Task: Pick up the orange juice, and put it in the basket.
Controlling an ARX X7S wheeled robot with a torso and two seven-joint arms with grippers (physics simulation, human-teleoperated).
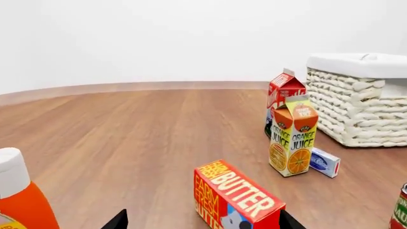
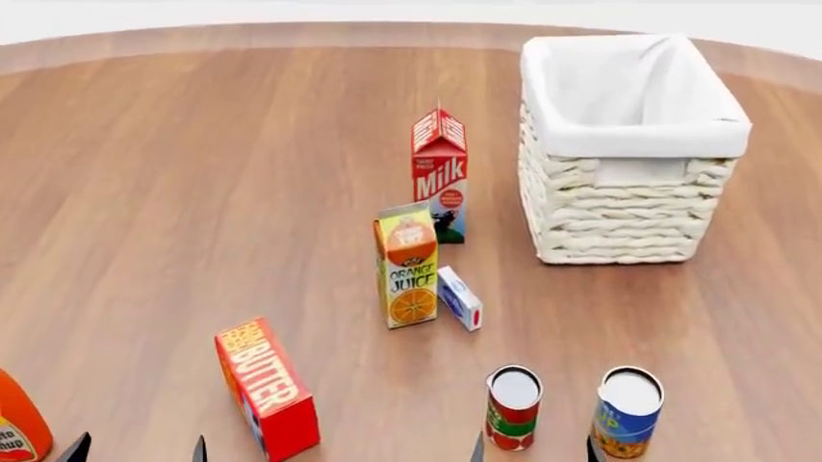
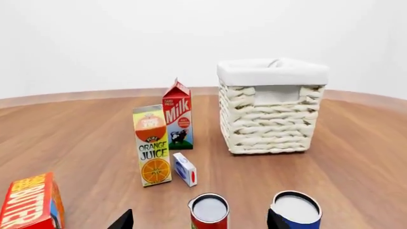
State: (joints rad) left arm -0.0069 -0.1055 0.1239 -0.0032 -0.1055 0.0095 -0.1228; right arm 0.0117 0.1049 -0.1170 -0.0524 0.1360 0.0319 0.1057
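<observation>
The orange juice (image 2: pixel 411 265) is a tall yellow and orange carton standing upright on the wood floor, in front of the red-and-white milk carton (image 2: pixel 440 178). It also shows in the left wrist view (image 1: pixel 292 136) and the right wrist view (image 3: pixel 152 145). The basket (image 2: pixel 629 212), cream wicker with a white liner, stands to its right and further back, and shows in both wrist views (image 1: pixel 362 109) (image 3: pixel 270 124). My left gripper (image 2: pixel 138 450) and right gripper (image 2: pixel 534 450) are both open and empty at the near edge, well short of the juice.
A red butter box (image 2: pixel 266 385) lies just ahead of the left gripper. A red can (image 2: pixel 514 406) and a blue can (image 2: pixel 629 409) stand by the right gripper. A small blue-white box (image 2: pixel 459 298) lies beside the juice. An orange bottle (image 2: pixel 19 423) stands at the far left.
</observation>
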